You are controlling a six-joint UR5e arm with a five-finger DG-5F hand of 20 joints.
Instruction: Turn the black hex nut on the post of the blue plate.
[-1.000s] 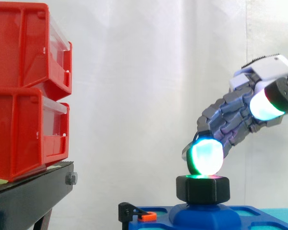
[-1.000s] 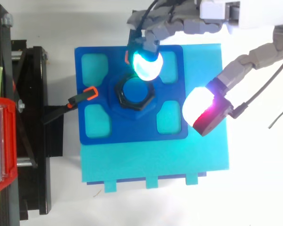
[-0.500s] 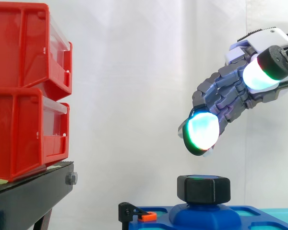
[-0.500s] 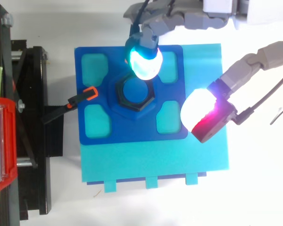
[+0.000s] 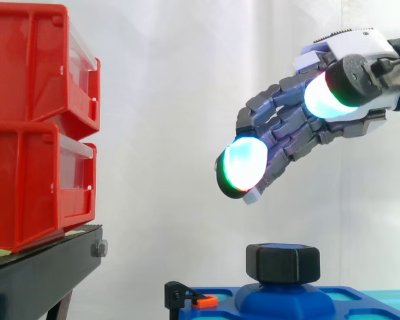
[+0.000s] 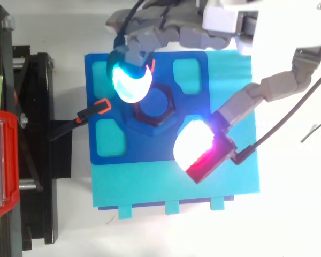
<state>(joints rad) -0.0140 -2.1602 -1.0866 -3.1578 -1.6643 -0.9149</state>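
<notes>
Black hex nut [image 5: 282,263] sits clear below spread fingers [image 5: 280,130]

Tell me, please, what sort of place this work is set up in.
Probably a robotics lab test bench: a white curtain backs the work, red bins sit stacked on a black stand, and the hand hovers open above a black hex nut on a blue plate.

Robotics lab test cell. White curtain [image 5: 173,100] hanging as backdrop; stacked red bins [image 5: 33,127] sitting on black stand [image 5: 40,277]; glowing-tipped robot hand [image 5: 287,127] hovering above blue plate [image 6: 144,150] lying on teal base.
</notes>
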